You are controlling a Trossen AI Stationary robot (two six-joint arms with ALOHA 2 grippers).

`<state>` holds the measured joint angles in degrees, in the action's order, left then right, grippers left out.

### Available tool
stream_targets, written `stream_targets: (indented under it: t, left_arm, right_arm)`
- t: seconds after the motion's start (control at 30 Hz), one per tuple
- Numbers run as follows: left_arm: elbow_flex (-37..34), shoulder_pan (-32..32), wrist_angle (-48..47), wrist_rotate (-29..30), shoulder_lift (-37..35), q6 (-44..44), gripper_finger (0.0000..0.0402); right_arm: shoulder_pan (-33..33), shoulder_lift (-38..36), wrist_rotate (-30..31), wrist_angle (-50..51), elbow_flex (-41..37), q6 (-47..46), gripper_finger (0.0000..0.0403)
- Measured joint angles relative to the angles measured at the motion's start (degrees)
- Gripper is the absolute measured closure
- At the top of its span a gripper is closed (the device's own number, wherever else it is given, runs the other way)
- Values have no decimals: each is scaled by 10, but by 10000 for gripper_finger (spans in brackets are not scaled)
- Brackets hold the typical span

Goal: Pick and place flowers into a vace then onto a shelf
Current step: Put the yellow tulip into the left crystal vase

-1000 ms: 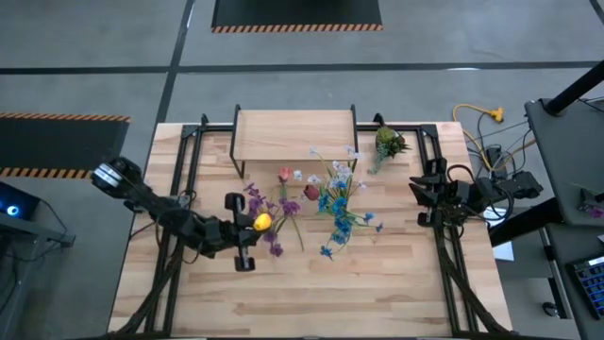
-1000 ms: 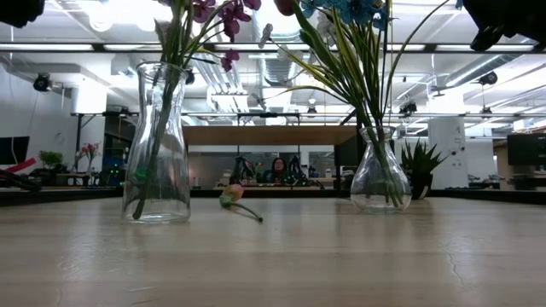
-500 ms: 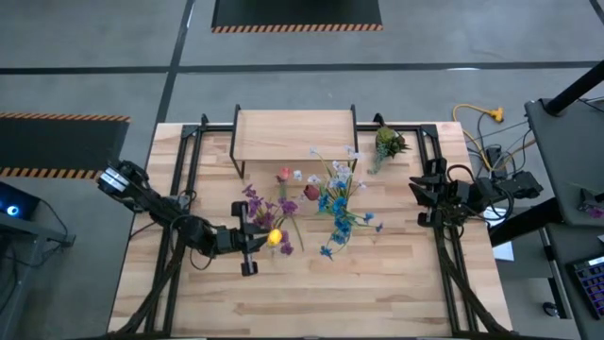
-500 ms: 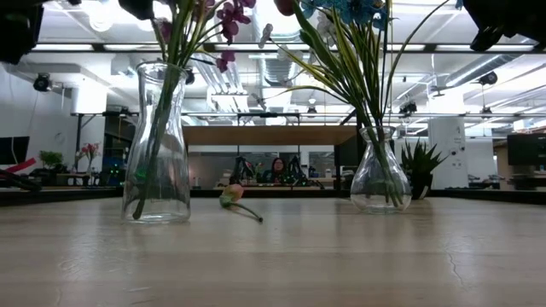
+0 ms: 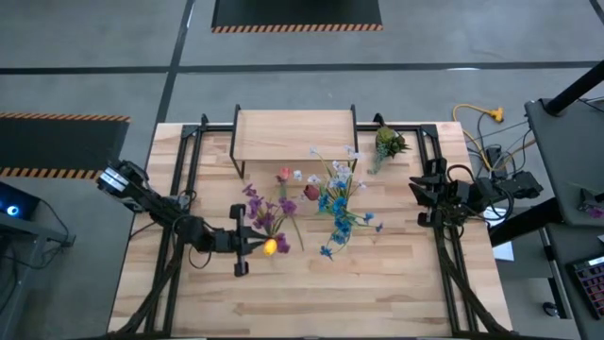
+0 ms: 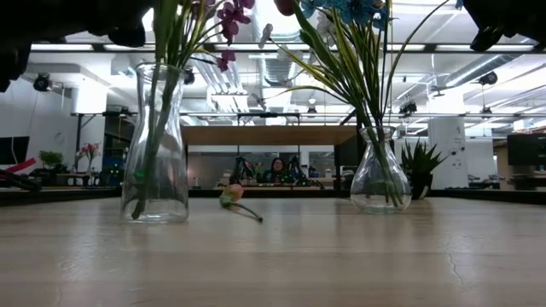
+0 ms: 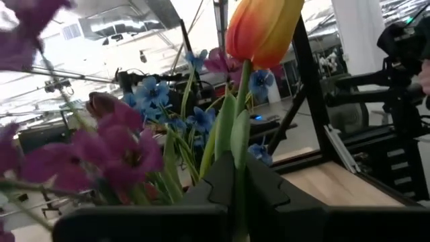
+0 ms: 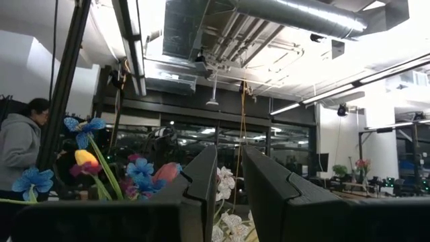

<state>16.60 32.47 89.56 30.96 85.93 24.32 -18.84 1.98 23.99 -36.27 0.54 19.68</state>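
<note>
My left gripper (image 5: 247, 247) hovers just on the near side of the left glass vase (image 6: 156, 145) of purple flowers (image 5: 262, 210), shut on an orange-yellow flower (image 5: 270, 246). A second glass vase (image 6: 380, 175) holds blue and white flowers (image 5: 340, 200). One pink-budded flower (image 6: 232, 198) lies flat on the tabletop between the vases. The shelf (image 5: 294, 132) stands on black legs at the far edge. My right gripper (image 8: 228, 195) waits at the table's right side, narrowly open on nothing. My left gripper pinches the orange-yellow flower by its green stem (image 7: 237, 158), a little below the bloom (image 7: 262, 27). The fingers come level from the table's left. The bloom sticks out past the fingertips toward the right, and the flower is lifted clear of the table.
A stubby yellow-green tuft (image 5: 387, 142) sits at the far right, beside the shelf. Black frame rails (image 5: 189, 151) run along both sides of the tabletop. Bare wood (image 5: 321, 297) spreads along the near edge. A person (image 6: 278, 167) shows far behind the table.
My left gripper has carried the orange-yellow flower from beside the purple blooms toward the table's near edge and slightly right, staying shut on the stem. The arm now darkens more of the low view's upper left. The right arm has kept still.
</note>
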Motion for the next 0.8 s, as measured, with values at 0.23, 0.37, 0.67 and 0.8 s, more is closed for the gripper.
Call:
stream_targets:
  t: [0.23, 0.37, 0.67, 0.8]
  left_arm:
    - [-10, 0, -4, 2, 0, -2, 394]
    - [-2, 0, -12, 25, -1, -5, 365]
    - [-4, 0, -14, 57, -17, -9, 265]
    - [-6, 1, -14, 57, -33, -9, 235]
  right_arm:
    - [0, 0, 0, 0, 0, 2, 339]
    - [0, 0, 0, 0, 0, 2, 339]
    - [0, 0, 0, 0, 0, 2, 339]
    - [0, 0, 0, 0, 0, 2, 339]
